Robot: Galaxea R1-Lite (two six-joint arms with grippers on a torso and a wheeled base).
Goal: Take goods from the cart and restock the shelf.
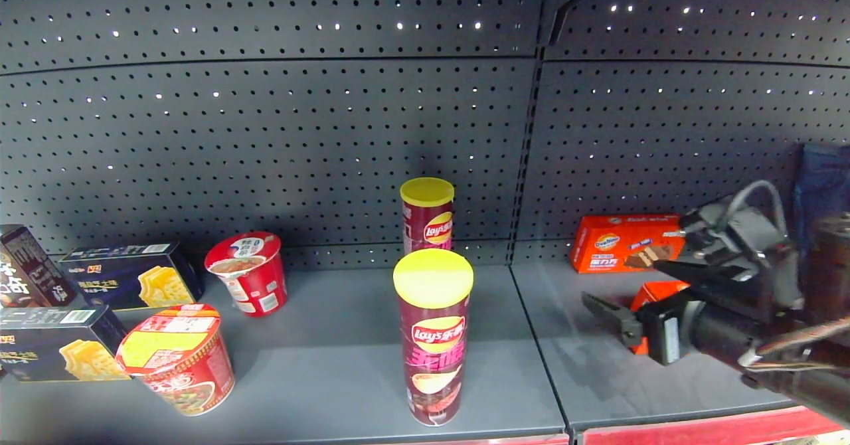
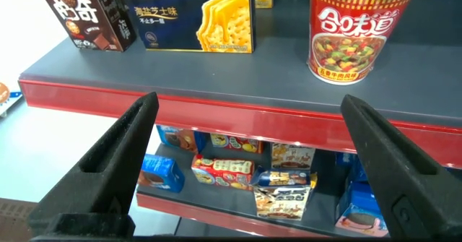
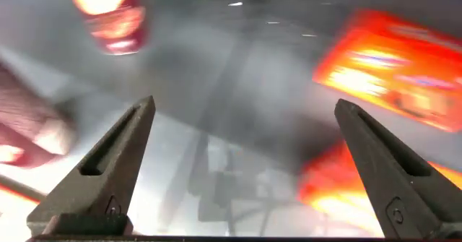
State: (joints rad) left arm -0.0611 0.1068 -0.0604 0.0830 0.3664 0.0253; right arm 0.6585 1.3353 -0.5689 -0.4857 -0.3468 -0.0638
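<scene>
In the head view, a grey shelf point(image 1: 319, 358) is seen stocked with goods: a near chip can point(image 1: 433, 345) and a far chip can point(image 1: 427, 216), both maroon with yellow lids and a round red-and-yellow logo, are stood upright one behind the other. To their left two red noodle cups point(image 1: 180, 362) and two dark blue cracker boxes point(image 1: 133, 275) printed with yellow crackers are placed. On the right bay an orange box point(image 1: 624, 242) is set against the back panel, and the right gripper point(image 1: 623, 281) is held just above the shelf with its fingers spread wide, a second orange box between them. In the left wrist view, the left gripper point(image 2: 249, 103) is spread wide and empty before the shelf's red edge, with assorted packets point(image 2: 238, 173) shown on a lower shelf point(image 2: 216, 209). In the right wrist view, the wide fingers are framed over blurred orange boxes.
</scene>
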